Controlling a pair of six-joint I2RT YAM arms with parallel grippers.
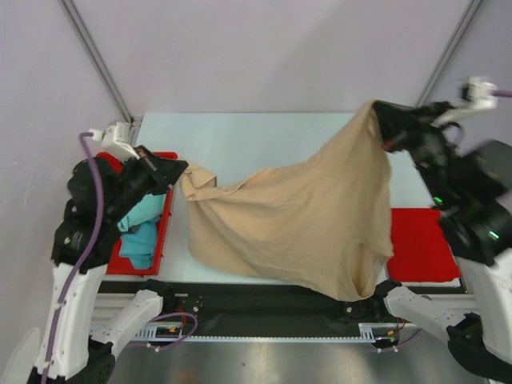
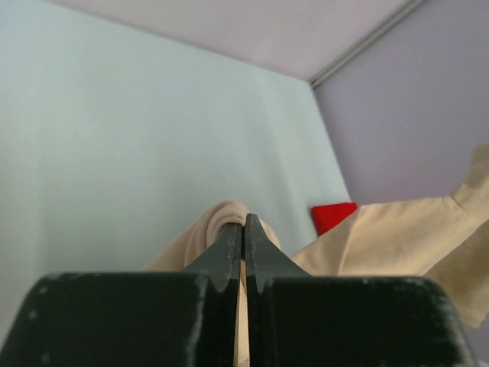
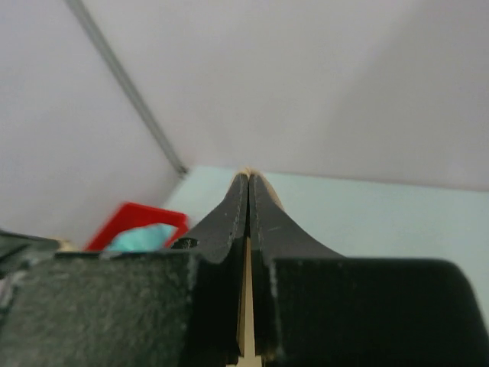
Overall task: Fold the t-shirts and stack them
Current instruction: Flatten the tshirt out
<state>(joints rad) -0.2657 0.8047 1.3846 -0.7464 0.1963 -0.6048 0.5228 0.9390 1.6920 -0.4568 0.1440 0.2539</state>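
A large tan-beige t-shirt (image 1: 296, 216) hangs stretched between both arms above the pale table. My left gripper (image 1: 178, 170) is shut on its left corner, where the cloth (image 2: 221, 218) bunches round the closed jaws. Up at the right, my right gripper (image 1: 382, 120) is shut on the other corner, held high, with a strip of tan cloth (image 3: 245, 306) pinched between its jaws. The shirt's lower edge sags to the table's front edge. A teal t-shirt (image 1: 142, 228) lies crumpled in the red tray (image 1: 164, 232) at the left, partly under my left arm.
A folded red t-shirt lies on the table at the right, partly covered by the hanging shirt. The table's bare pale top (image 1: 240, 140) shows behind the shirt. Grey walls and slanted frame poles (image 1: 96, 56) stand close behind.
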